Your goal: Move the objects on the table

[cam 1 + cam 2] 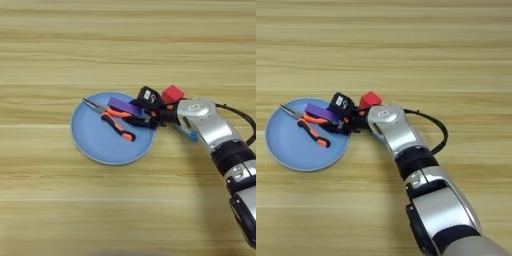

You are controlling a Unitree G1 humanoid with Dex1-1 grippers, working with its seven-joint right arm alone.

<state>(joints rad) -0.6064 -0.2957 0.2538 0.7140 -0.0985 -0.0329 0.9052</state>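
End effector seemingly releasing purple block above pliers on plate

Pliers and purple block (overlapping) on plate.

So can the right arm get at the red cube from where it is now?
Probably yes. The red cube sits uncovered on the table just behind the right gripper, which is over the plate's edge.
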